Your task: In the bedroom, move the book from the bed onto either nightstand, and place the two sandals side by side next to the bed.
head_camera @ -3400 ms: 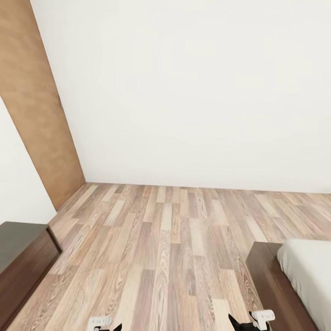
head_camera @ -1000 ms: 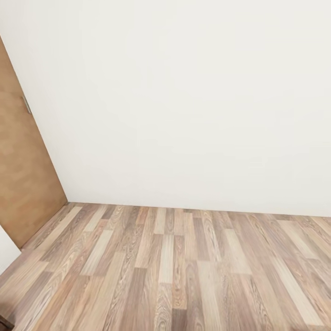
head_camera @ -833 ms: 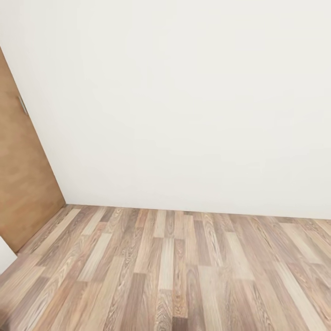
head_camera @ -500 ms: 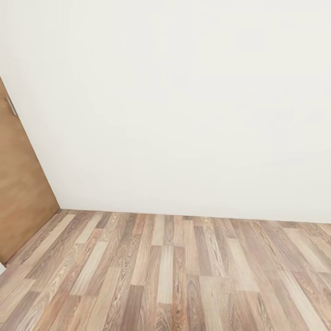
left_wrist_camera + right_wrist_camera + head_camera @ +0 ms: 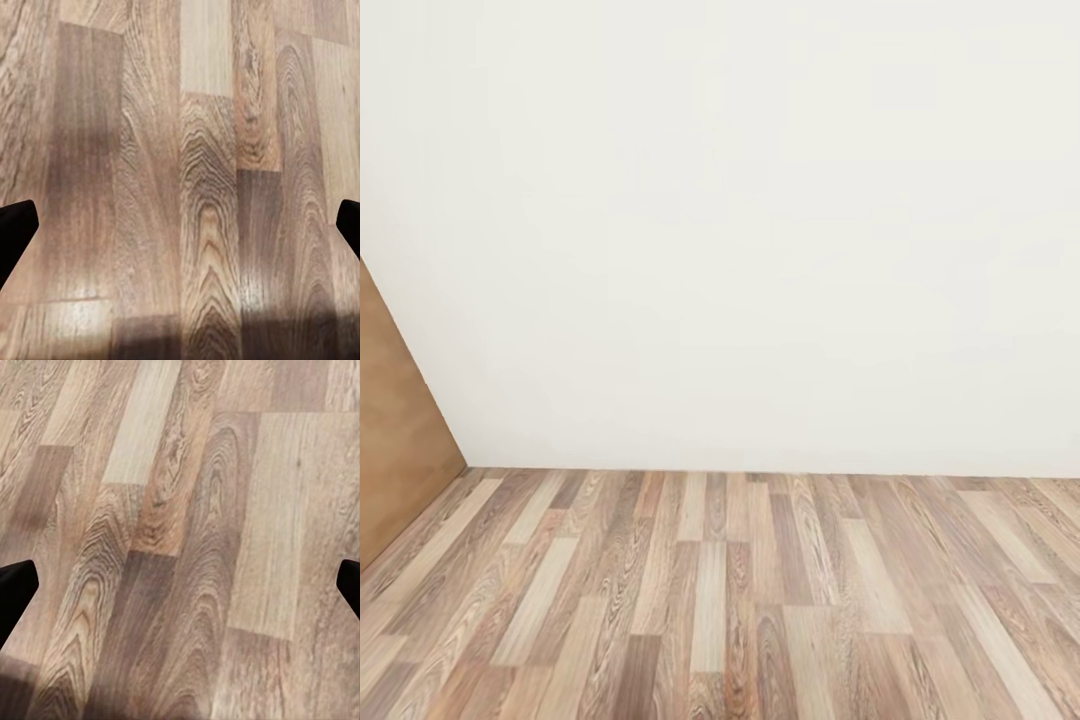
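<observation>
Left gripper [image 5: 180, 229]: dark fingertips at opposite edges of its wrist view, spread wide, holding nothing, over bare plank floor [image 5: 202, 180]. Right gripper [image 5: 180, 589]: likewise spread and empty over the planks.

Head view, left to right: brown door panel [image 5: 390, 450]; white wall [image 5: 760, 230]; floor below.

Book, bed, nightstand, sandals: none located here.

Handling, by judgement: book light, thin, bendable; pinch across the spine edge. Sandals light, fairly stiff; grip across the narrow sole.
</observation>
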Motion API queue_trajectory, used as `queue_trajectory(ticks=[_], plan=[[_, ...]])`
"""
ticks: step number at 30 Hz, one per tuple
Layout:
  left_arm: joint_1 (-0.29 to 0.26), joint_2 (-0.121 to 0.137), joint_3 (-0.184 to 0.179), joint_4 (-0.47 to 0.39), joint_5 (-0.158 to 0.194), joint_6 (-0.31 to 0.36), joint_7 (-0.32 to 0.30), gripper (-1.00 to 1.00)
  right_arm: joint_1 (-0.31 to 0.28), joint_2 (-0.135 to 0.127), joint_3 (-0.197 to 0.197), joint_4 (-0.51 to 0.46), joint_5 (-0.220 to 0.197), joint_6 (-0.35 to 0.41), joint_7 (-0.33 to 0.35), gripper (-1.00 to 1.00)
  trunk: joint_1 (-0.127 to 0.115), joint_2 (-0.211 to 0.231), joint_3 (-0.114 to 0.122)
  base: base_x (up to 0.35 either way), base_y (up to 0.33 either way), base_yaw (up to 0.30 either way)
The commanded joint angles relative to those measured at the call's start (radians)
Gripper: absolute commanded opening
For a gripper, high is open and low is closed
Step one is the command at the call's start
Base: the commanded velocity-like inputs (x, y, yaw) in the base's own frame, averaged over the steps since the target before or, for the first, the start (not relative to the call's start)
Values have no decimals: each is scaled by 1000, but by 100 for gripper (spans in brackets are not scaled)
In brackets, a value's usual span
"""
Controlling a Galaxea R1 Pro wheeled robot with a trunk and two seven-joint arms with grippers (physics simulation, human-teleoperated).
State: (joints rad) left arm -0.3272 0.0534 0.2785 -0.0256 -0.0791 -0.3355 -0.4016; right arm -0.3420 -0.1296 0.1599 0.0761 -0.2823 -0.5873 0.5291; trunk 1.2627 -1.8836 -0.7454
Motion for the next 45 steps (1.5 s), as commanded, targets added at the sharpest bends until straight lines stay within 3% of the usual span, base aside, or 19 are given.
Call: queue_trajectory(ticks=[1, 45], plan=[[-1, 0, 8, 1, -8, -4, -3, 100, -2, 0, 7, 4, -11, -5, 6, 100, 0, 0, -1, 129, 0, -4], [0, 0, 8, 1, -8, -4, -2, 100, -2, 1, 7, 4, -11, -5, 5, 100, 0, 0, -1, 326, 0, 0]])
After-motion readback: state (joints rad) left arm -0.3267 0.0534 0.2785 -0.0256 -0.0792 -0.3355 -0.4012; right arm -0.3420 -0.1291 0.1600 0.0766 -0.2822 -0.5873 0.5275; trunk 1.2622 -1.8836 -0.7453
